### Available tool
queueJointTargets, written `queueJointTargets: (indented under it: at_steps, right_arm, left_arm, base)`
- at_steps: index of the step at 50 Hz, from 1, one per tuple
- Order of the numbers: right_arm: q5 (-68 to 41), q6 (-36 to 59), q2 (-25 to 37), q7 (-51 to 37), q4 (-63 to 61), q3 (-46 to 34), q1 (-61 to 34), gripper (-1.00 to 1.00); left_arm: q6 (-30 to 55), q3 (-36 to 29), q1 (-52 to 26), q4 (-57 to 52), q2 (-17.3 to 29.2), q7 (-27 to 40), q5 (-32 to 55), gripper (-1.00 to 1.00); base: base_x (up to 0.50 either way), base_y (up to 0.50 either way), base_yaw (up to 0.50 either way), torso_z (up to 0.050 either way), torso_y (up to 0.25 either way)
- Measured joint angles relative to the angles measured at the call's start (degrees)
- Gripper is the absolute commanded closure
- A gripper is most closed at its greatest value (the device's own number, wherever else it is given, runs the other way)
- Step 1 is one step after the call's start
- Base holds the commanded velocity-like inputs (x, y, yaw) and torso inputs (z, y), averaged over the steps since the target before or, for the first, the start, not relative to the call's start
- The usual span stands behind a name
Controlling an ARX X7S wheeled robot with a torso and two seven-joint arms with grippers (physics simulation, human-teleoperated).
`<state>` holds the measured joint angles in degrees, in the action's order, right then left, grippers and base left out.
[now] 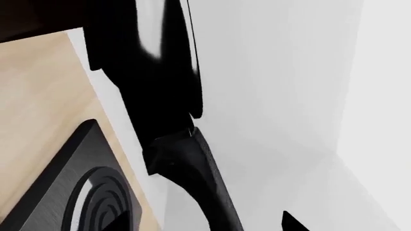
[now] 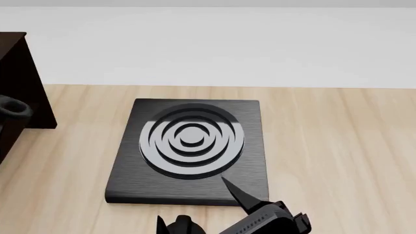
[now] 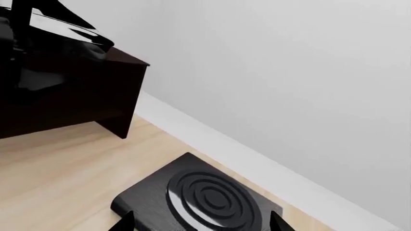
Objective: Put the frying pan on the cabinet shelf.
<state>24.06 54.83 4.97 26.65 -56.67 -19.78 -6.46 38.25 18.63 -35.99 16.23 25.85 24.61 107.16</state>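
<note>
In the left wrist view the frying pan (image 1: pixel 157 82) shows close up as a black mass beside the white wall, with a sliver of pale inside. Its long black handle (image 1: pixel 192 163) runs back between the fingertips of my left gripper (image 1: pixel 207 222). That gripper is open, with both fingers standing well clear of the handle. The dark cabinet shelf (image 2: pixel 19 83) stands at the table's far left, and it also appears as the cabinet (image 3: pixel 64 86) in the right wrist view. My right gripper (image 2: pixel 201 209) hangs open and empty over the near edge of the burner plate.
A square black burner plate (image 2: pixel 188 146) with concentric rings lies mid-table on the pale wood. A white wall (image 2: pixel 215 44) runs behind the table. A dark rounded part (image 2: pixel 13 109) shows at the cabinet's front; I cannot tell what it is.
</note>
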Motion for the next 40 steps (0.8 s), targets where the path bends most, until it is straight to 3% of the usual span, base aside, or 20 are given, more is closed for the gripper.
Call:
queueJointTargets:
  at_steps: [40]
  right_arm:
    - [-0.79,0.25,0.74,-1.22,-1.29,0.54,0.73,-1.0]
  left_arm:
    - [0.05,5.69,11.65,-27.8,-0.19,12.61,8.48,-1.0]
  base:
    - [0.0,0.0,-0.01,0.0,0.0]
